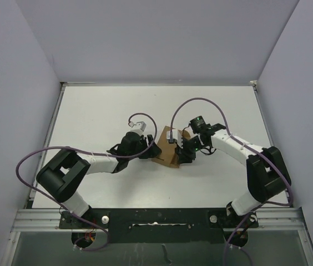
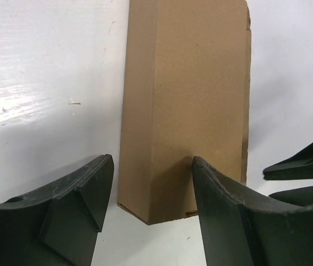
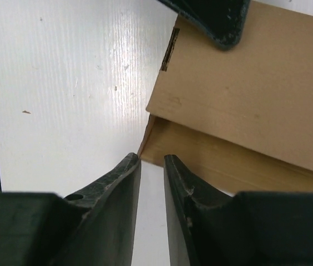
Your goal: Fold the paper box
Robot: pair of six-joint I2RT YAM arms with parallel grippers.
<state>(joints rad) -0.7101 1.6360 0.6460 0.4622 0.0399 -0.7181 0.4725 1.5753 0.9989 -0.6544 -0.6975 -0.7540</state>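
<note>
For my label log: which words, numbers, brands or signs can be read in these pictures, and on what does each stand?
None can be read. The plain brown cardboard box shows bare faces in every view.
A small dark mark at its edge is too blurred to tell whether it is print.

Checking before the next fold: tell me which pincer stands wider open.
The left pincer: its jaws stand well apart at the end of the paper box. The right pincer shows only a narrow slit, beside the box's corner.
</note>
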